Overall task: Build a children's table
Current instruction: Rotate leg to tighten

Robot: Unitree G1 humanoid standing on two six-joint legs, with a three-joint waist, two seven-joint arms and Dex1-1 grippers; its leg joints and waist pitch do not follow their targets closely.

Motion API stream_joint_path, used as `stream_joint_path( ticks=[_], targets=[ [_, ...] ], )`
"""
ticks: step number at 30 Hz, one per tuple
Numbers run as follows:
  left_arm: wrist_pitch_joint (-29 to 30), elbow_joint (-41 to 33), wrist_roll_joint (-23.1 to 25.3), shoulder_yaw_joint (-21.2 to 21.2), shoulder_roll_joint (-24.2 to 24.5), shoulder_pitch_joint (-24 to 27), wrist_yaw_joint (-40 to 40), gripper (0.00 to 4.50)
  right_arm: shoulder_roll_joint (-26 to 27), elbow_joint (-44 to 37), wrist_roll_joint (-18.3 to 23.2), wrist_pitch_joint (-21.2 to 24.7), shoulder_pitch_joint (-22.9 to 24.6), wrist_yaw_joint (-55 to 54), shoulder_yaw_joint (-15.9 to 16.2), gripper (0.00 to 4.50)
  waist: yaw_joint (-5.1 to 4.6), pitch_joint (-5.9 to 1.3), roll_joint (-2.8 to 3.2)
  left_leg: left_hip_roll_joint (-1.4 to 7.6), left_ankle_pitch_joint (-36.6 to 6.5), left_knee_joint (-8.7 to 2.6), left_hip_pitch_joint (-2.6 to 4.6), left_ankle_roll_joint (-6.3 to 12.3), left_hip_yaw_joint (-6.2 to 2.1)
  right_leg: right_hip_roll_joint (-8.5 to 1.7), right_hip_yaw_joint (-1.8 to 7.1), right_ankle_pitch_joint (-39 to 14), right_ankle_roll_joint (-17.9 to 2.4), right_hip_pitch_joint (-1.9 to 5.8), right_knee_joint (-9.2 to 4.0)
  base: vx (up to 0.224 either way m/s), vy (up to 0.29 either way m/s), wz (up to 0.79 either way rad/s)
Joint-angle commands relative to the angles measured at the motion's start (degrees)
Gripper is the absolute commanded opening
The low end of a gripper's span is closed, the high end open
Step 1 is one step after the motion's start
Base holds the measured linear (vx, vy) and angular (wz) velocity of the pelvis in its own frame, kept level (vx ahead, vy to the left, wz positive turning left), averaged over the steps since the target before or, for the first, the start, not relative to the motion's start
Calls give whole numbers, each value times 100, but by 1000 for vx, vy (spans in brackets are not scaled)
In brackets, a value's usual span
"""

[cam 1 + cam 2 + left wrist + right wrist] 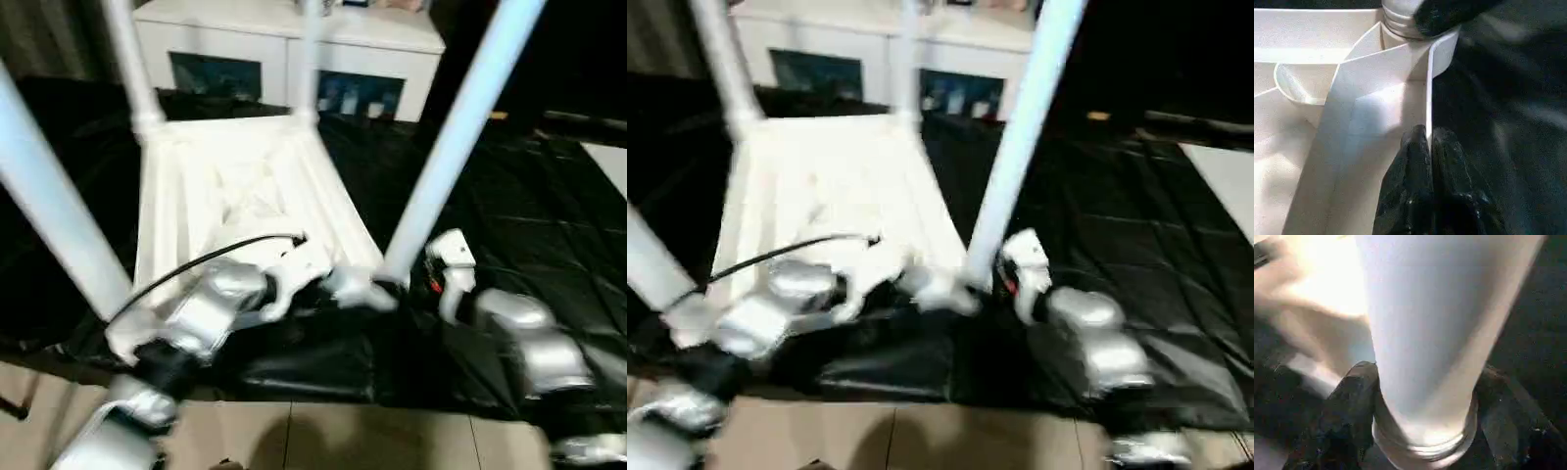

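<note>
In the left eye view, the white plastic rectangular tabletop (245, 196) lies upside down on a black sheet (509, 225) spread over the floor, its ribbed underside facing up. Four long white tapered round legs stand up from its corner sockets: the far left leg (132, 69), the far right leg (309, 59), the near left leg (44, 206) and the near right leg (456, 137). Behind the tabletop stands a white cabinet with dark glass doors (294, 59). The left gripper (362, 290), at the end of a silver forearm (211, 308) with a black cable looping above it, reaches to the near right corner of the tabletop. The right gripper (416, 279) sits at the foot of the near right leg, its white wrist part just beside the leg.

The right eye view gives the same arrangement, with bare tan floor (921, 441) in front of the black sheet.

In the left wrist view, the left gripper's two black fingers (1415, 181) are pinched narrow on the thin upright rim wall of the tabletop, beside the corner socket where a leg's threaded base sits.

In the right wrist view, the right gripper's black fingers (1347, 416) stand on either side of the near right leg's thick lower end, close against it just above the ridged base.
</note>
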Motion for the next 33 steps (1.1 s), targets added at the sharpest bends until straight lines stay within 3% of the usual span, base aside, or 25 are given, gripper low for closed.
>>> stream_joint_path(
  ticks=[1,4,6,8,10,11,14,16,18,20,23,25,26,29,32,33],
  targets=[
    [264,429,-160,287,-443,-198,764,0,340,437,-304,220,-72,-1158,-142,267,-18,-265,-28,235,-1825,-503,78,-123,-131,-428,178,-2555,-917,82,-623,0,0,0],
    [352,945,56,390,-904,-469,1667,0,921,930,-557,75,-308,-2489,-267,267,-111,-265,-14,210,-2007,-523,72,-247,-171,-429,149,-2916,-751,57,-662,0,0,0],
    [337,1101,77,403,-1066,-548,1870,0,1122,1169,-573,-1,-436,-2874,-305,266,-138,-294,-6,215,-1996,-539,72,-221,-189,-436,137,-2756,-723,81,-666,0,0,0],
    [106,1472,116,436,-1459,-742,2278,0,1590,1746,-565,-258,-772,-3427,-342,266,-158,-286,8,205,-2058,-541,93,-191,-178,-413,145,-2503,-773,45,-682,0,0,0],
    [-44,1556,201,354,-1548,-802,2306,0,1858,1953,-429,-322,-931,-3316,-363,266,-158,-298,-24,201,-2011,-545,66,-79,-171,-411,153,-2222,-821,75,-661,0,0,0],
    [-116,1591,264,286,-1550,-829,2296,0,1949,1961,-380,-359,-963,-3145,-358,266,-145,-300,-6,210,-1955,-553,57,-21,-168,-415,160,-2046,-846,86,-651,0,0,0],
    [-268,1619,388,192,-1469,-851,2287,0,2033,1859,-410,-476,-973,-2974,-344,266,-125,-303,-39,223,-1872,-559,58,33,-152,-415,163,-1822,-908,97,-629,0,0,0],
    [-321,1610,443,128,-1357,-844,2216,0,2034,1765,-397,-545,-967,-2943,-357,322,-117,-304,-39,224,-1885,-557,59,59,-151,-428,167,-1862,-923,100,-631,0,0,0],
    [-434,1636,514,81,-1185,-837,2128,0,1947,1678,-385,-699,-968,-2869,-337,336,-114,-294,-42,219,-2017,-563,58,59,-158,-440,168,-2178,-865,82,-660,0,0,0],
    [-516,1583,561,52,-1019,-799,1951,0,1790,1458,-381,-764,-908,-2773,-357,354,-131,-299,-44,220,-1914,-590,-2,49,-180,-444,160,-2253,-780,128,-663,0,0,0],
    [-580,1465,596,31,-879,-731,1753,0,1609,1124,-403,-692,-790,-2636,-363,375,-99,-339,-39,239,-1579,-563,6,109,-155,-428,175,-1773,-859,113,-622,0,0,0],
    [-639,1087,611,-69,-554,-559,1348,0,1060,289,-444,-273,-442,-2272,-281,415,-77,-319,-26,238,-1461,-561,-5,170,-136,-395,176,-1531,-910,106,-603,0,0,0],
    [-599,1005,592,-73,-505,-522,1276,0,951,164,-461,-200,-385,-2195,-263,415,-57,-318,-41,250,-1425,-558,-19,198,-127,-400,178,-1450,-942,123,-592,0,0,0],
    [-704,766,498,-167,-326,-413,903,0,604,-184,-408,-70,-208,-1616,-128,419,-36,-335,-10,254,-1294,-540,-29,219,-120,-413,189,-1333,-1000,131,-579,0,0,0],
    [-765,257,218,-319,76,-133,-31,0,-184,-885,13,116,202,-4,151,419,15,-341,-5,297,-1044,-518,-27,355,-114,-414,193,-686,-1187,155,-503,0,0,0],
    [-1005,-133,-43,-493,407,89,-866,0,-633,-1215,237,115,461,901,304,419,46,-347,27,293,-967,-512,-40,430,-124,-413,187,-460,-1255,191,-479,54,11,-2]
  ],
)
